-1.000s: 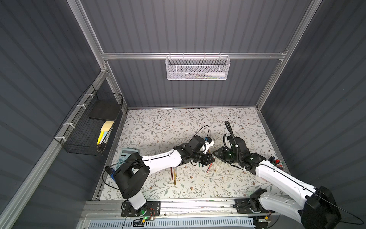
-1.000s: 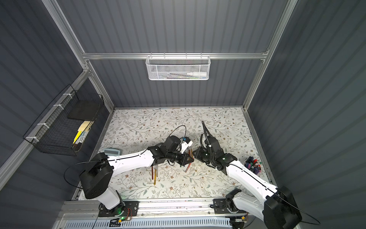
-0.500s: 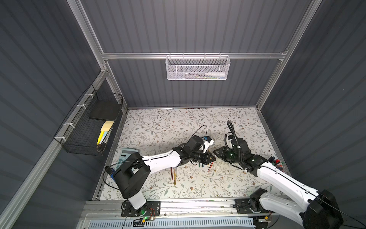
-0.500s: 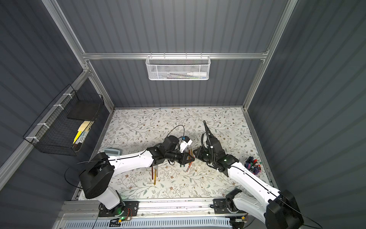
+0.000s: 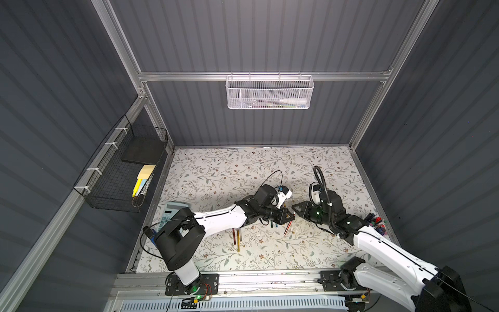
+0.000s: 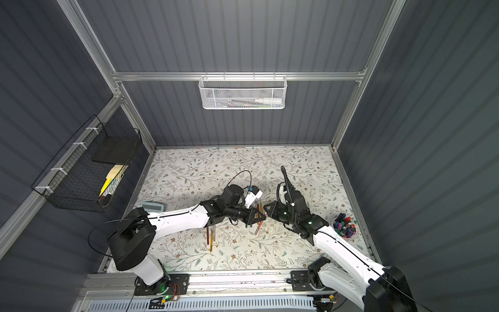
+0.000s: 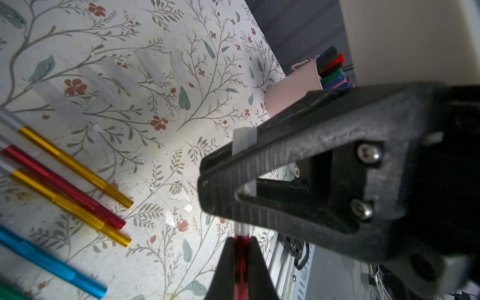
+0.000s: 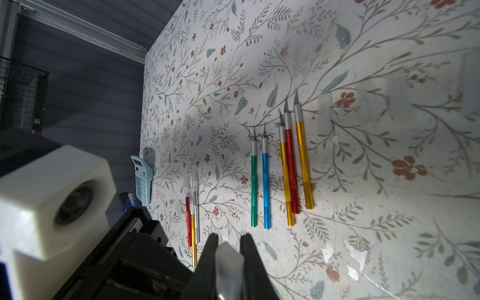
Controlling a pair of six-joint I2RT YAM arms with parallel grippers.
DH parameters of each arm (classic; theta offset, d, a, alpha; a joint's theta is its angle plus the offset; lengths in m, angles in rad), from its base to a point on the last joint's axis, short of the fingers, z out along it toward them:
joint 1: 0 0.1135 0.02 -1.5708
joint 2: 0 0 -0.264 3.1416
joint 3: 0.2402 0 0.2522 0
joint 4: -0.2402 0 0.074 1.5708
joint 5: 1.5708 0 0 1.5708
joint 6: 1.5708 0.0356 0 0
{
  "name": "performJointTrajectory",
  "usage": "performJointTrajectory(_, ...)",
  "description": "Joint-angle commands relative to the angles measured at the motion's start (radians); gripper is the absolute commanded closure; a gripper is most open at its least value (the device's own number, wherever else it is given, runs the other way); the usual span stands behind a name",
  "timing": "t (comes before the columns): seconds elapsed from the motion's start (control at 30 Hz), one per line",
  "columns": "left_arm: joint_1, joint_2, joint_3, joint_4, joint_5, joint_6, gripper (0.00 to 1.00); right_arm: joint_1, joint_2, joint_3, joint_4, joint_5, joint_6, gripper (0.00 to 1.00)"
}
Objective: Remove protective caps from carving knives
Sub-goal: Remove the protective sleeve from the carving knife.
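Note:
My left gripper (image 7: 240, 270) is shut on a red carving knife (image 7: 241, 259), held above the mat; the same knife (image 5: 288, 227) slants down in both top views. My right gripper (image 8: 228, 259) meets it tip to tip, shut on the clear protective cap (image 8: 228, 262) at the knife's blade end. The cap (image 7: 242, 140) pokes out past a right finger; the blade is hidden. Uncapped green (image 8: 254, 187), blue (image 8: 265, 187), red (image 8: 291, 171) and gold (image 8: 303, 166) knives lie in a row. Three capped knives (image 8: 192, 207) lie further left. Several loose caps (image 7: 57, 101) rest on the mat.
A pink cup of markers (image 6: 344, 229) stands at the right edge near my right arm. A pale blue calculator (image 5: 172, 212) lies at the left edge. A black wire basket (image 5: 121, 173) hangs on the left wall, a white mesh basket (image 5: 268, 93) on the back wall.
Both grippers stay shut and tip to tip at the red knife. The two arms have shifted only slightly.

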Motion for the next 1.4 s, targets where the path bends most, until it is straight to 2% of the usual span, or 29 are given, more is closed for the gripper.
performJointTrajectory(0.0, -0.008, 0.013, -0.07, -0.152, 0.112, -0.037, 1.0, -0.063, -0.022, -0.019, 0.164, 0.167, -0.028, 0.98)
performJointTrajectory(0.33, -0.008, 0.005, -0.075, -0.146, 0.136, -0.033, 1.0, -0.069, -0.024, -0.053, 0.316, 0.02, -0.051, 0.96)
performJointTrajectory(0.5, -0.008, -0.005, -0.071, -0.177, 0.084, -0.024, 1.0, -0.071, -0.024, -0.029, 0.233, 0.086, -0.044, 0.98)
performJointTrajectory(0.67, -0.009, -0.02, -0.053, -0.259, 0.009, 0.007, 1.0, -0.075, -0.025, 0.032, 0.028, 0.281, -0.021, 1.0)
performJointTrajectory(0.8, -0.014, -0.02, -0.041, -0.305, -0.026, 0.024, 1.0, -0.084, -0.019, 0.05, -0.016, 0.324, -0.029, 1.0)
performJointTrajectory(1.07, -0.017, -0.023, -0.029, -0.33, -0.048, 0.036, 1.0, -0.089, -0.016, 0.053, -0.013, 0.299, -0.048, 1.0)
performJointTrajectory(1.37, -0.017, -0.067, -0.024, -0.361, -0.143, 0.027, 0.99, -0.1, 0.004, 0.086, -0.1, 0.218, -0.168, 0.98)
